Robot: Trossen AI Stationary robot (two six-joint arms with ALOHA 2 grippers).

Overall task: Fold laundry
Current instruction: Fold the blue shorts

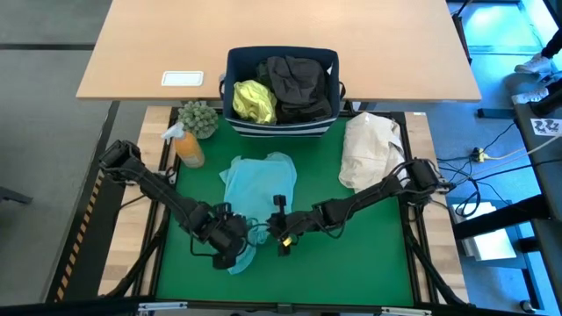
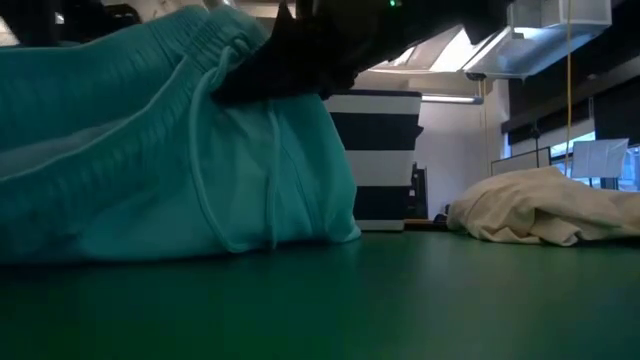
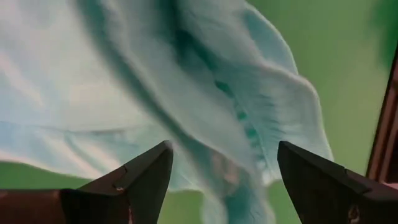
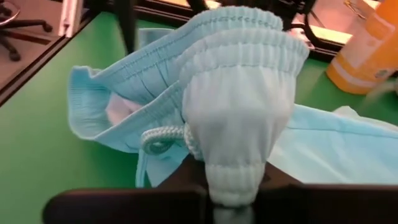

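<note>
Right end effector (image 1: 283, 237) clenched on turquoise garment's (image 1: 259, 180) elastic waistband, left end effector (image 1: 230, 254) released just beside its near hem, nearer.

The garment (image 1: 256, 183) lies at the table's (image 1: 369, 254) middle. Far behind it stands the bin (image 1: 281, 127) holding clothes (image 1: 299, 86); a bottle (image 1: 188, 147) sits left, a bundle (image 1: 371, 147) right.
</note>
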